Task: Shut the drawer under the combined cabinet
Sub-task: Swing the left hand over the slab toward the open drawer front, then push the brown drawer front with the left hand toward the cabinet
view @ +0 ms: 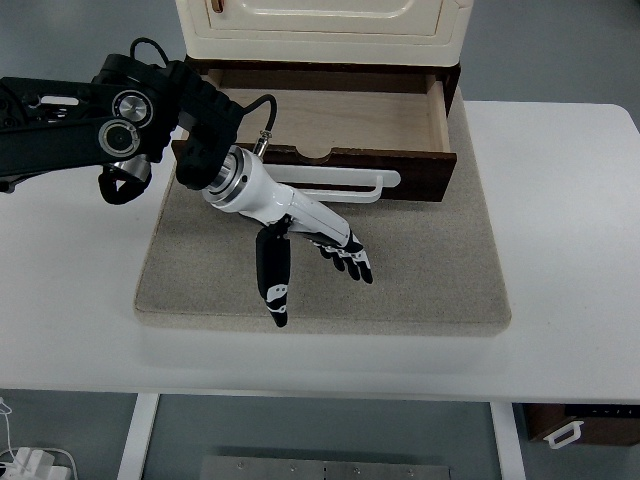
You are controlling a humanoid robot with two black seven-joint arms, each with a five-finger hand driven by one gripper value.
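**Drawer open, left robot hand hovering in front of it**

You have one drawer [330,115] to deal with, and it stands pulled out from under the cream cabinet [322,28] at the far side of the tabletop [570,250]. Its long axis runs left to right across your view, and its dark front panel faces you — toward the near edge. The inside is bare light wood. One white bar handle [345,187] lies along that front, parallel to it.

Cabinet and drawer sit on a single grey mat [440,270], which rests on the white tabletop.

Your left robot hand [310,245] comes in from the left on a black arm and sits over the mat, just in front of the drawer's left half. Its fingers [355,262] are spread and relaxed — holding nothing — and point toward you and to the right, with the thumb [273,280] pointing down toward the near edge. The wrist lies close to the handle's left end; you cannot tell whether they touch.
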